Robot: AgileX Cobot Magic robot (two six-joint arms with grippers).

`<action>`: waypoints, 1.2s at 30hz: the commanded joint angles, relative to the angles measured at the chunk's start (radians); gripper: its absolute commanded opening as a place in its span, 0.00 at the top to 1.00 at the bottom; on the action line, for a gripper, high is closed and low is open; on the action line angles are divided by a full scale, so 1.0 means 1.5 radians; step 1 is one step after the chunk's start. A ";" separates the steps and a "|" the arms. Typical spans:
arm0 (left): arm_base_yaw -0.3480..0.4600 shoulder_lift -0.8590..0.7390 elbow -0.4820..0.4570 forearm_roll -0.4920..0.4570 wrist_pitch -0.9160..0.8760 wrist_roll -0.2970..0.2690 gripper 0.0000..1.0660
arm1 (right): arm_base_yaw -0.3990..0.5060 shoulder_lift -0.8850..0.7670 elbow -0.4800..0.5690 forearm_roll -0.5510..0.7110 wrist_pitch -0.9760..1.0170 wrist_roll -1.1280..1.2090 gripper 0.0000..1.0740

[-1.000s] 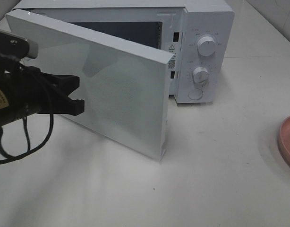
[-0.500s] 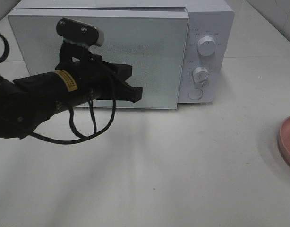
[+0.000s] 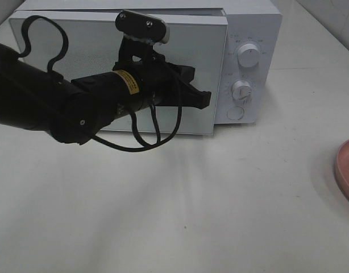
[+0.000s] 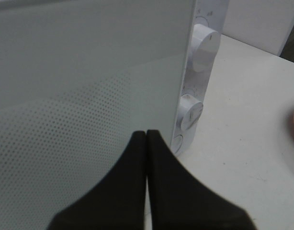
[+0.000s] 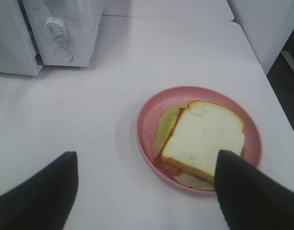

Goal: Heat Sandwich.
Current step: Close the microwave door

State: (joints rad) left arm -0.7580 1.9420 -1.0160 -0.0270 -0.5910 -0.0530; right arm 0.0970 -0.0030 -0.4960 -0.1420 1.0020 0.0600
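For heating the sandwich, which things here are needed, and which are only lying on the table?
Needed: sandwich; plate under it; microwave, with its door nearly closed and its two knobs; left gripper, fingers together; right gripper, open above the plate.

Lying about: nothing else shows on the table.

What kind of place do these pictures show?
Probably a kitchen-style test bench, not a home kitchen: a white microwave oven with two round dials stands on a plain white tabletop, and a white-bread sandwich lies on a round pink plate. Two black robot arms work here.
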 commanded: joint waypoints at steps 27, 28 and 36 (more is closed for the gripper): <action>0.015 0.103 -0.213 -0.050 0.075 0.031 1.00 | -0.005 -0.019 0.002 -0.001 -0.005 -0.001 0.30; 0.026 0.109 -0.231 -0.053 0.083 0.031 1.00 | -0.005 -0.019 0.002 -0.001 -0.005 -0.001 0.30; 0.039 0.118 -0.257 -0.079 0.093 0.030 1.00 | -0.005 -0.019 0.002 -0.002 -0.005 0.001 0.30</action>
State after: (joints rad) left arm -0.7400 2.1140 -1.3750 -0.0630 -0.4010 0.0000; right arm 0.0970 -0.0030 -0.4960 -0.1420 1.0020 0.0600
